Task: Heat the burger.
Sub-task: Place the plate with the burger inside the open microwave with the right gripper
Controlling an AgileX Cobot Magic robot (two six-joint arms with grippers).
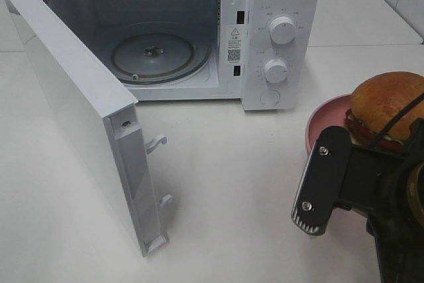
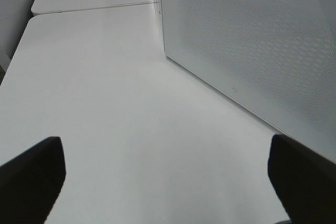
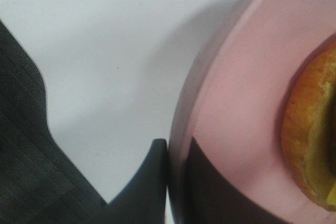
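The right arm (image 1: pixel 397 230) reaches in from the near right corner of the scene, with its wrist held low. The right gripper (image 3: pixel 176 149) is almost fully closed. Its two dark fingers (image 3: pixel 144 187) pinch the rim of the pink plate (image 3: pixel 236 93), one on the outside and one on the inner face. The left gripper (image 2: pixel 168 182) appears only in its own wrist view, with its fingertips (image 2: pixel 31 177) spread wide and holding nothing.
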